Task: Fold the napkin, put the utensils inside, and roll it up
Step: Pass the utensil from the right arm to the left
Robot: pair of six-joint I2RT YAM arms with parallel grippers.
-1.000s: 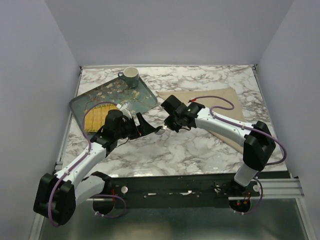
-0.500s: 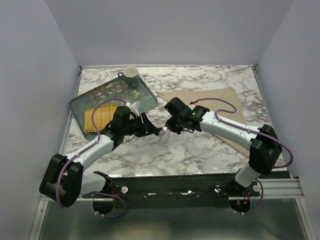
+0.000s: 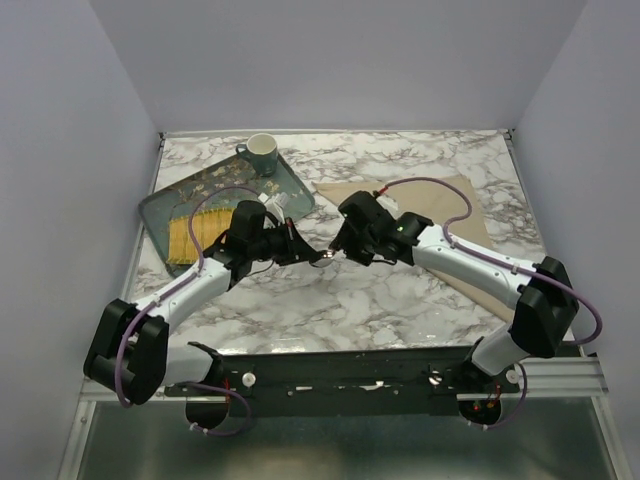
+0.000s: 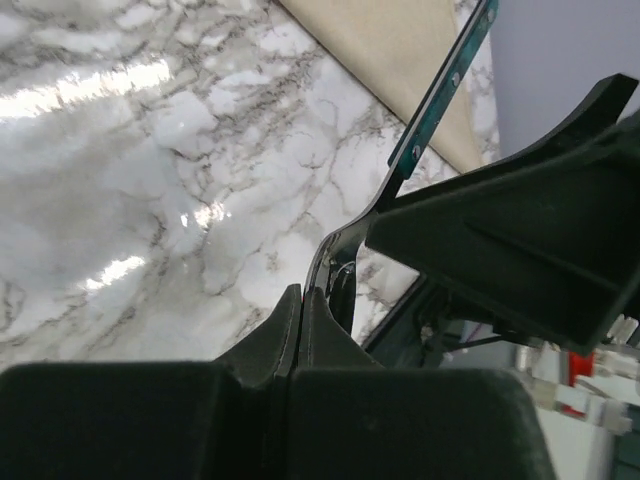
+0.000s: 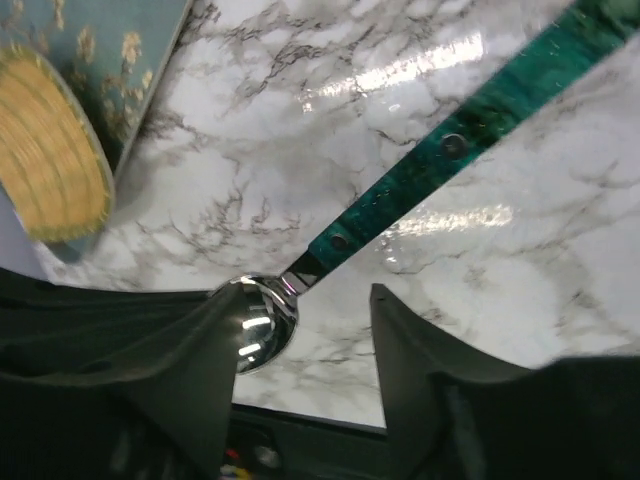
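Handover over the counter's middle: left gripper (image 3: 303, 250) clamps the spoon (image 5: 440, 150) near its bowl; right gripper (image 3: 338, 250) stands part-open around it. Advisable: right withdraws straight, unsnagged. Napkin (image 3: 450, 195) lies toward the right edge.

One spoon (image 5: 420, 170), one napkin (image 4: 380, 50), one tray (image 3: 220, 185)

A dark teal tray (image 3: 218, 187) with a pale floral pattern lay at an angle on a white marble table (image 3: 400, 300) veined in grey. On the tray's far corner stood a teal-green cup (image 3: 262, 152), upright, pale inside. A yellow woven mat (image 3: 184, 238) lay across the tray's near left part. Beyond the tray and to its sides rose plain pale lilac walls (image 3: 330, 60).
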